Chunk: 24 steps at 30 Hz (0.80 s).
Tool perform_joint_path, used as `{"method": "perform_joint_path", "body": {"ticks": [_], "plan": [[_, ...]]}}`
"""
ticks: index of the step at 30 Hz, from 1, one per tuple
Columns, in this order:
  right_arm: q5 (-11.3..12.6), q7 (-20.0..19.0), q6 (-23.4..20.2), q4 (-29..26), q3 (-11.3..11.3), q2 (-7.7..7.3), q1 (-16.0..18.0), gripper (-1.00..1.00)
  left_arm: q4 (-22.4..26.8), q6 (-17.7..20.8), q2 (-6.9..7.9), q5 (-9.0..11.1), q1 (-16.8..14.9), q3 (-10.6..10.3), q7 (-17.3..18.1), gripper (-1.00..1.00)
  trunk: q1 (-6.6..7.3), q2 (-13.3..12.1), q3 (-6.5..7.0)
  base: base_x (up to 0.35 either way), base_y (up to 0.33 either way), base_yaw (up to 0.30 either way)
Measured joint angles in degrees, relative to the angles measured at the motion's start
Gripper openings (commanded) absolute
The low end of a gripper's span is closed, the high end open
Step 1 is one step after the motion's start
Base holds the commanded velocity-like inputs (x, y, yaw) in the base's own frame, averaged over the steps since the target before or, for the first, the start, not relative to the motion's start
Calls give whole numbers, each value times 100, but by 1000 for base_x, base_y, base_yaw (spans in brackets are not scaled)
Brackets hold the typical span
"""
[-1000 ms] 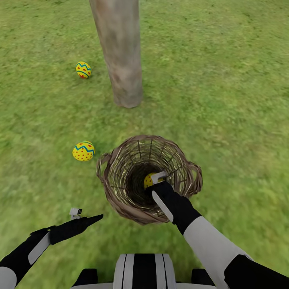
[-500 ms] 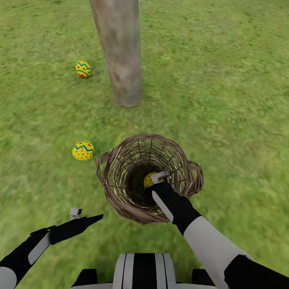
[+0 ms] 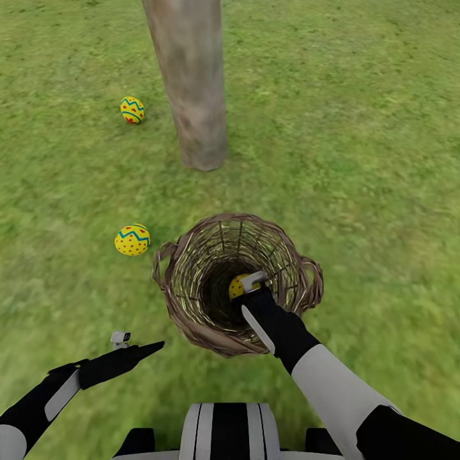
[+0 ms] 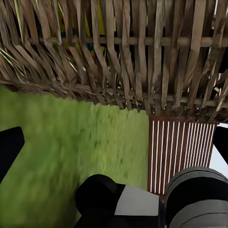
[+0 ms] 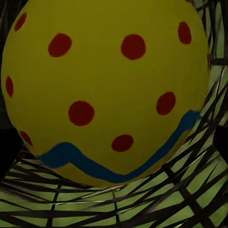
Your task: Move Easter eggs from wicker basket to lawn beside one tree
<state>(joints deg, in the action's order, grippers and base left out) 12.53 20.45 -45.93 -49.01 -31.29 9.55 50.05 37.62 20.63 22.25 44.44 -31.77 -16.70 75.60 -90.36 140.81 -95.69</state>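
Observation:
A brown wicker basket (image 3: 191,319) stands on the lawn (image 3: 358,160) just in front of me. Deep inside it lies one yellow Easter egg (image 3: 236,285) with red dots and a blue zigzag (image 5: 109,85). My right gripper (image 3: 243,289) reaches down into the basket, open, its fingers at either side of that egg. Two more eggs lie on the grass: one (image 3: 132,239) left of the basket, one (image 3: 132,110) left of the tree (image 3: 191,89). My left gripper (image 3: 148,349) hovers low and open beside the basket's outer wall (image 4: 118,57).
The thick grey-brown trunk rises from the grass a short way beyond the basket. Open lawn spreads to the right and far left. My own base (image 3: 230,431) sits on the near side of the basket.
The whole picture shifted by a couple of pixels a second ago. Both arms, the basket and the eggs hold the same places.

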Motion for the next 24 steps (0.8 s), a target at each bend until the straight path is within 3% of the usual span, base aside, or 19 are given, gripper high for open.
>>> {"method": "perform_joint_path", "body": {"ticks": [24], "plan": [[50, -79, -96, -61, 11, 3, -9, 100, -18, 4, -2, 10, 0, 35, 9, 100, 0, 0, -90, 0, 0, 0]]}}
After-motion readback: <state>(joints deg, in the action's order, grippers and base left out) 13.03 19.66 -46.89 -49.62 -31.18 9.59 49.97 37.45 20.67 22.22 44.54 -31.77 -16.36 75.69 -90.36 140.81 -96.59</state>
